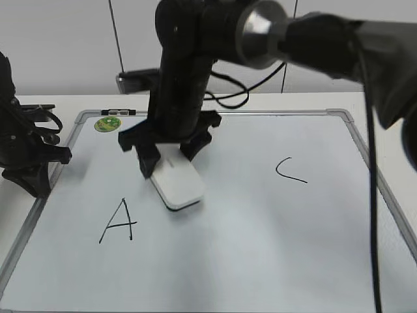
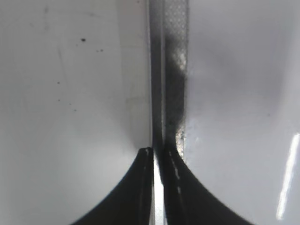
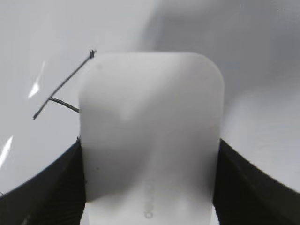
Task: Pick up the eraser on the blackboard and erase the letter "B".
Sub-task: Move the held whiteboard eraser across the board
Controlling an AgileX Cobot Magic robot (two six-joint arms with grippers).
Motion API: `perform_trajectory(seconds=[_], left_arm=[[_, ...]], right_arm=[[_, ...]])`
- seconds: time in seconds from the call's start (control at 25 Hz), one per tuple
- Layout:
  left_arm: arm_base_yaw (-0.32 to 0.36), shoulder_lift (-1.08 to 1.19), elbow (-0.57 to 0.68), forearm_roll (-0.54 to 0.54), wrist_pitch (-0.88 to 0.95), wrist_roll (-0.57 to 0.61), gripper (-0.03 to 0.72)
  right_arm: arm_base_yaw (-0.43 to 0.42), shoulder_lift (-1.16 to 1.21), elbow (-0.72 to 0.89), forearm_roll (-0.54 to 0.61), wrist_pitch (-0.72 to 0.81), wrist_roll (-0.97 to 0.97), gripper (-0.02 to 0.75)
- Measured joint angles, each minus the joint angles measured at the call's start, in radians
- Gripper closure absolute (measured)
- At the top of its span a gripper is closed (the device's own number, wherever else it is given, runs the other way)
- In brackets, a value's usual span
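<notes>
- One blackboard (image 1: 260, 248) is lying flat on the white counter (image 1: 391, 104), filling most of the exterior view, silver frame all round.
- Two black arms are showing: the right arm (image 1: 189, 65) is reaching across the middle of the board, while the left one is sitting off the board's left edge.
- The right gripper (image 1: 171, 156) is clamping its jaws on the one eraser (image 1: 176, 184), one jaw pressing each long side; in the right wrist view the white block (image 3: 150, 136) is filling the gap between the jaws completely.
- The eraser is held above the board's left-centre, between "A" and "C". Its long axis is running diagonally, far end under the gripper, near end pointing toward the camera and slightly right.
- The left gripper (image 2: 157, 161) is resting on the board's frame strip (image 2: 173, 70), jaws pinched nearly together on nothing.
- Two letters are showing: one "A" (image 1: 119, 222) just left of the eraser and one "C" (image 1: 290, 171) well to its right. No "B" is in sight.
- One round green sticker (image 1: 107, 124) is sitting in the far left corner.
</notes>
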Motion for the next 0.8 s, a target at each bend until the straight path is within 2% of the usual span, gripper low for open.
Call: perform_trajectory(seconds=[0.16,0.32,0.56,0.8], left_arm=[[0.000,0.000,0.000,0.000,-0.002,0.000,0.662],[0.000,0.000,0.000,0.000,-0.002,0.000,0.662],[0.000,0.000,0.000,0.000,-0.002,0.000,0.662],[0.000,0.000,0.000,0.000,-0.002,0.000,0.662]], right_arm=[[-0.032,-0.078,-0.007,-0.102,0.002,0.041,0.211],[-0.130,-0.127,0.008,-0.143,0.006,0.065,0.211],[-0.312,-0.238,0.188,-0.184,0.008,0.081,0.211],[-0.427,-0.296,0.345,-0.207,0.008,0.093,0.211]])
